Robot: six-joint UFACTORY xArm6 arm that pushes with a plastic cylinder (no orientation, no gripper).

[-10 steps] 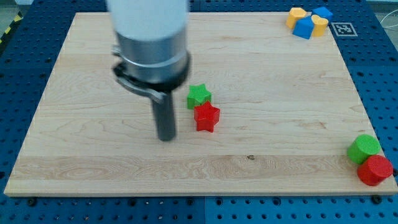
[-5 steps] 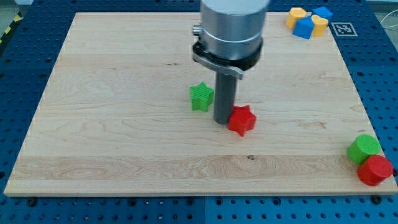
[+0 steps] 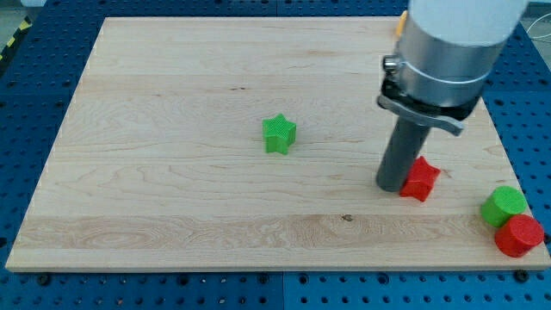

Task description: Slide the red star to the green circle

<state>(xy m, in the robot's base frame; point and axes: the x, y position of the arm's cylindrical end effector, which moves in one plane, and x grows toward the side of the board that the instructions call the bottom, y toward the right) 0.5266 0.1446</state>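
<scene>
The red star lies on the wooden board at the view's right, below the middle. My tip touches its left side. The green circle sits near the board's bottom right corner, a short way right of the star and slightly lower, with a gap between them.
A red circle touches the green circle from below. A green star lies near the board's middle. The arm's grey body covers the top right, hiding the yellow and blue blocks there. The board's right edge is close by.
My tip has swept from the view's left to the right, pushing the red star away from the green star and toward the green circle.
</scene>
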